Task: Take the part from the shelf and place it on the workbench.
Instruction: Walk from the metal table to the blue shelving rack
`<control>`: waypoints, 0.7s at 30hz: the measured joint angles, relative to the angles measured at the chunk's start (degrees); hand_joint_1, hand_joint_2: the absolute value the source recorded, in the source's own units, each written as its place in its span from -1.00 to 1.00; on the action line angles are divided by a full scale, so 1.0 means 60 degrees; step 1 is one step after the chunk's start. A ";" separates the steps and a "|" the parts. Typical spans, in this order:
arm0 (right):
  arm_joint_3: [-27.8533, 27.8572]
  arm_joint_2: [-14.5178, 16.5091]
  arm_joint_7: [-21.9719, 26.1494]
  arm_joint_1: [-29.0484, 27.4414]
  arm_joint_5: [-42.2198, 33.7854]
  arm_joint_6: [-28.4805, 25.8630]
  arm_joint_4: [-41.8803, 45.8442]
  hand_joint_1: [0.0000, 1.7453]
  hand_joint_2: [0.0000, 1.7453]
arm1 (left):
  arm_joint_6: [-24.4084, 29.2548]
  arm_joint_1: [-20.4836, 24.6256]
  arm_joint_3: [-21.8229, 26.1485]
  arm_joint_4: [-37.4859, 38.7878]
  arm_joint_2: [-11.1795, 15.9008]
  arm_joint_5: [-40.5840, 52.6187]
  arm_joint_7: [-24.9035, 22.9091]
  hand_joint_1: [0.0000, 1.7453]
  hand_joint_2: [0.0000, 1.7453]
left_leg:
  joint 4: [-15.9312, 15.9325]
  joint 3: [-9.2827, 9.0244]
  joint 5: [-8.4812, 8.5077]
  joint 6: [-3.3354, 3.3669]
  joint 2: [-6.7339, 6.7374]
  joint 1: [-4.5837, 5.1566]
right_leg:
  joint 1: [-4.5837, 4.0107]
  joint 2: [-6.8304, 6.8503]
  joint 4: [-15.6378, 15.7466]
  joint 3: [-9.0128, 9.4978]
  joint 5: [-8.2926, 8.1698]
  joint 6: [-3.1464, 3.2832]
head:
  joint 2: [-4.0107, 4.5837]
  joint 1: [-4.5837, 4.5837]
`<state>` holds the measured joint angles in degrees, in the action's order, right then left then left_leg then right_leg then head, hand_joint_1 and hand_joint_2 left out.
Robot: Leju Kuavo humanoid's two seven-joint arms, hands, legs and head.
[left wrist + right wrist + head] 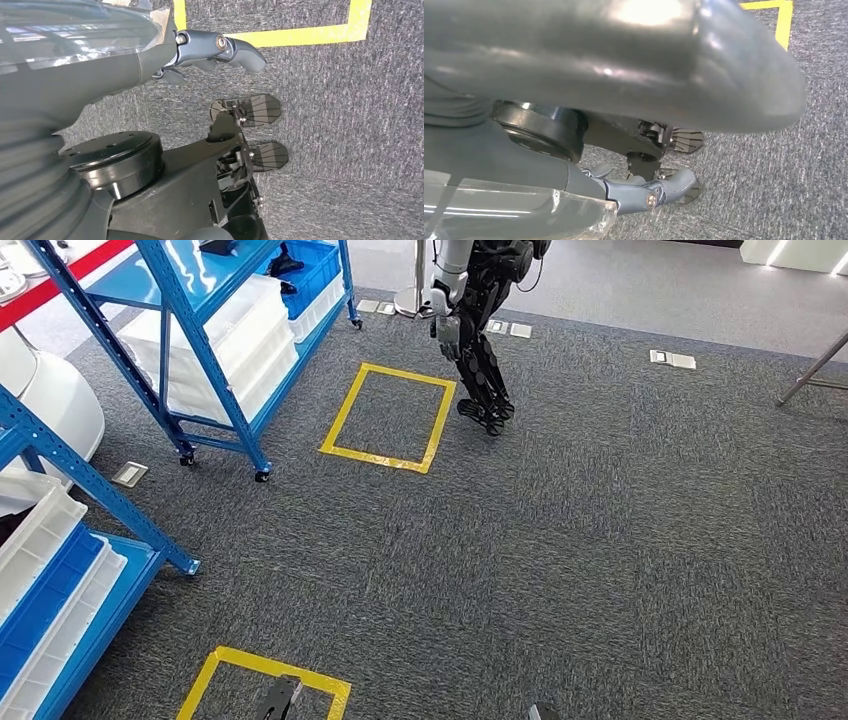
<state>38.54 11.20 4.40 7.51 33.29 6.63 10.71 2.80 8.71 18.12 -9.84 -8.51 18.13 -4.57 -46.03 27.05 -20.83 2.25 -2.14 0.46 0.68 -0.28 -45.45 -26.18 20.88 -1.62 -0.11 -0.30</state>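
Shelving (215, 350) in blue stands at the far left of the head view, white bins (235, 340) stacked on its tiers, and which of them holds the part cannot be told from here. Both arms hang over grey carpet: the left hand (210, 52) and right hand (644, 192) each carry nothing, fingers loosely apart. Judging by this, the left hand is on the shelf's side, so a turn and walk leftward come before any reach.
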 joint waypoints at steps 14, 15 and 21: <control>-0.0006 0.0045 -0.0083 0.0017 -0.0075 0.0024 0.0000 -1.00 -1.00 | -0.0055 -0.0024 0.0000 0.0000 0.0002 -0.0024 0.0102 -1.00 1.00 | -0.0001 -0.0009 -0.0001 0.0001 -0.0002 0.0000 | 0.0000 0.0001 0.0003 0.0016 0.0000 -0.0004 | 0.0000 -0.0001; -0.0006 0.0047 -0.0085 0.0020 -0.0082 0.0024 0.0000 -1.00 -1.00 | -0.0062 -0.0024 0.0000 0.0000 0.0002 -0.0024 0.0103 -1.00 1.00 | -0.0001 -0.0009 -0.0001 0.0001 -0.0002 0.0000 | 0.0000 0.0001 0.0003 0.0016 0.0000 -0.0004 | 0.0000 -0.0001; -0.0005 0.0053 -0.0098 0.0055 -0.0098 0.0024 0.0000 -1.00 -1.00 | -0.0073 -0.0023 0.0000 0.0000 0.0003 -0.0026 0.0102 -1.00 1.00 | 0.0000 -0.0010 -0.0001 0.0001 -0.0002 -0.0001 | -0.0002 0.0001 0.0003 0.0016 0.0001 -0.0004 | 0.0000 -0.0001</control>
<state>38.51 11.52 3.81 7.84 32.70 6.78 10.71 2.36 8.57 18.12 -9.84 -8.50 17.98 -3.96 -46.03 26.99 -20.84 2.25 -2.15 0.46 0.66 -0.27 -45.43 -26.08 20.88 -1.64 -0.11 -0.31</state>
